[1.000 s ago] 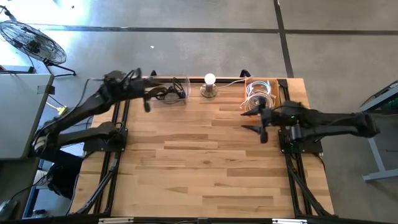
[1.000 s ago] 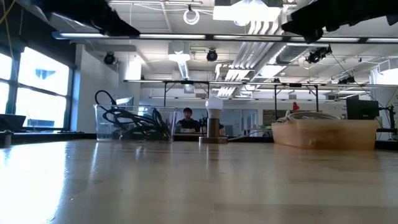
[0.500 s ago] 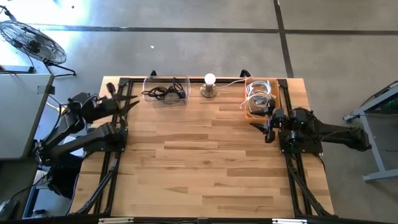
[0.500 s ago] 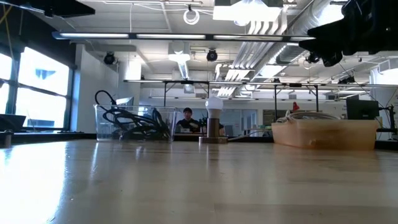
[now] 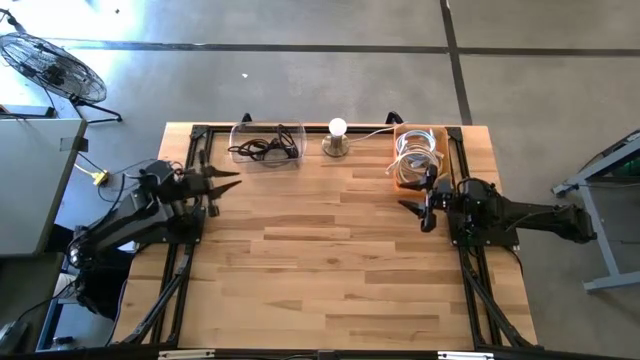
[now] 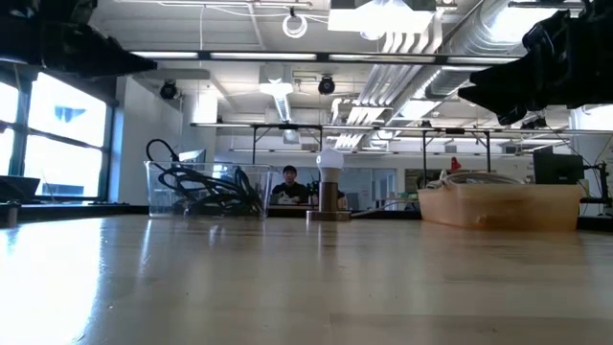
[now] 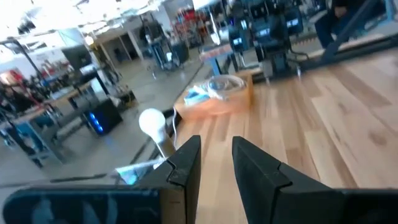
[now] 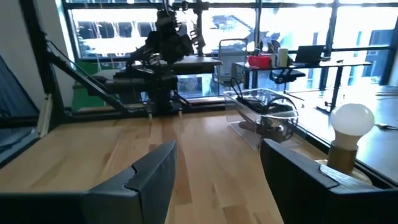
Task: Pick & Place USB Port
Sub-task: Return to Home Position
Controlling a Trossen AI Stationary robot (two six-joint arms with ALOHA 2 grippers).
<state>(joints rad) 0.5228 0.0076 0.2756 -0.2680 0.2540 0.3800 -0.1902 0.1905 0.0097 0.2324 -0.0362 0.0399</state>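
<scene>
Both arms have drawn back, left gripper point(image 5: 225, 180) and right gripper point(image 5: 415, 195) spread empty, while the black USB cable point(image 5: 265, 149), light and limp, lies in the upper-left transparent bin point(image 5: 240, 130), best pinched mid-coil.

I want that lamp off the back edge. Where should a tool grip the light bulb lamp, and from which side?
Probably take the brown socket under the white bulb: it is a narrow upright post, while the bulb is round and smooth. Come level from the table's middle; the transparent bin flanks one side, the white cord and orange bin the other.
</scene>
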